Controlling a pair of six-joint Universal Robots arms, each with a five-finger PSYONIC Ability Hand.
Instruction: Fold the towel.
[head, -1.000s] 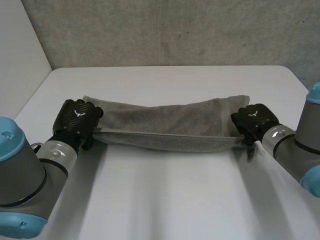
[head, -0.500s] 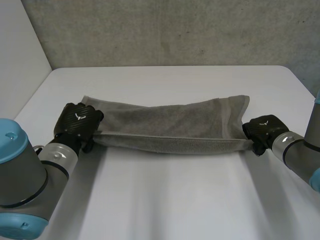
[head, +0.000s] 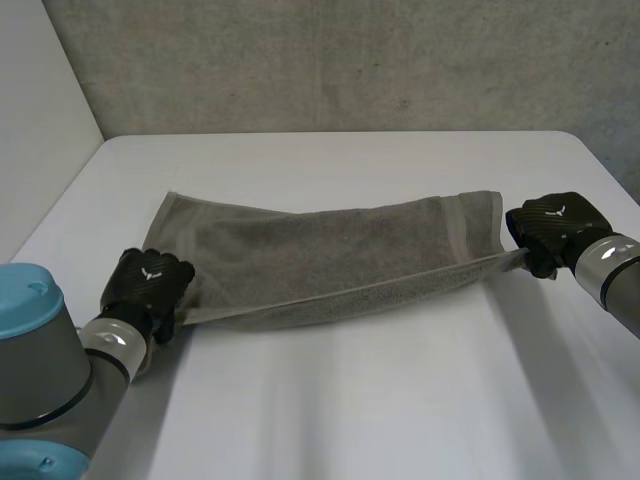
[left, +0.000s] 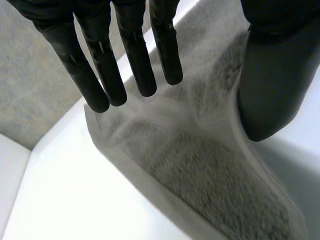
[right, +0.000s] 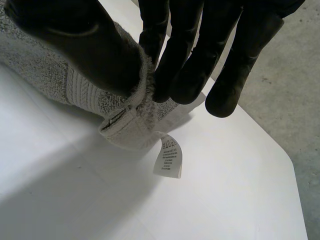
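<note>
A grey towel (head: 320, 250) lies stretched across the white table, its near edge running taut between my two hands. My left hand (head: 150, 285) is at the towel's near left corner. In the left wrist view its fingers (left: 135, 55) are straight and spread away from the thumb, and the towel (left: 210, 170) lies under the palm with its edge against the thumb. My right hand (head: 555, 222) is at the towel's right end. Its thumb (right: 85, 45) and fingers pinch the towel's corner (right: 125, 120), from which a white label (right: 170, 157) hangs.
The white table (head: 350, 400) reaches to a grey wall (head: 350, 60) at the back. Its right far corner is cut off at an angle, close to my right hand. Bare tabletop lies in front of the towel.
My left hand has drawn back toward the near left and its fingers have straightened off the towel. My right hand has moved right and away with the corner, stretching the towel out.
</note>
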